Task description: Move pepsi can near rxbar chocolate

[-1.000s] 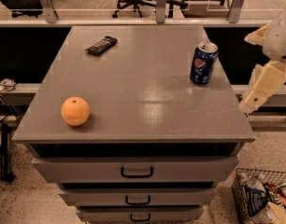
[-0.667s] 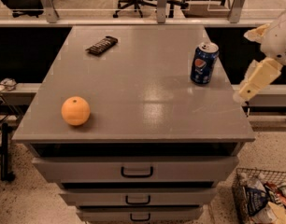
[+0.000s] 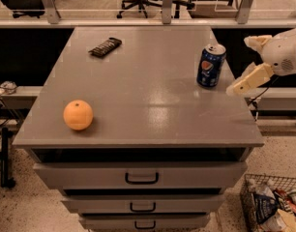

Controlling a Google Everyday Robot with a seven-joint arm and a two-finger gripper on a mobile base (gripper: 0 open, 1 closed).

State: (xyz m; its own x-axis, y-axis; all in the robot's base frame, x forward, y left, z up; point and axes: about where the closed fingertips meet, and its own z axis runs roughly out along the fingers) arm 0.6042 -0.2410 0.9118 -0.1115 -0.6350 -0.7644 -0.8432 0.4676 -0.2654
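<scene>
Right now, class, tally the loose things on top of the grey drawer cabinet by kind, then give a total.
Drink cans: 1 (the pepsi can, right side)
Wrapped bars: 1 (the rxbar chocolate, far left)
Fruit: 1 (the orange, near left)
Total: 3
Not counted: the claw, which hangs open just right of the pepsi can.

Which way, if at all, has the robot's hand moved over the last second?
Yes. The hand, at the right edge of the cabinet, has moved left toward the pepsi can, which has stayed put on top.
</scene>
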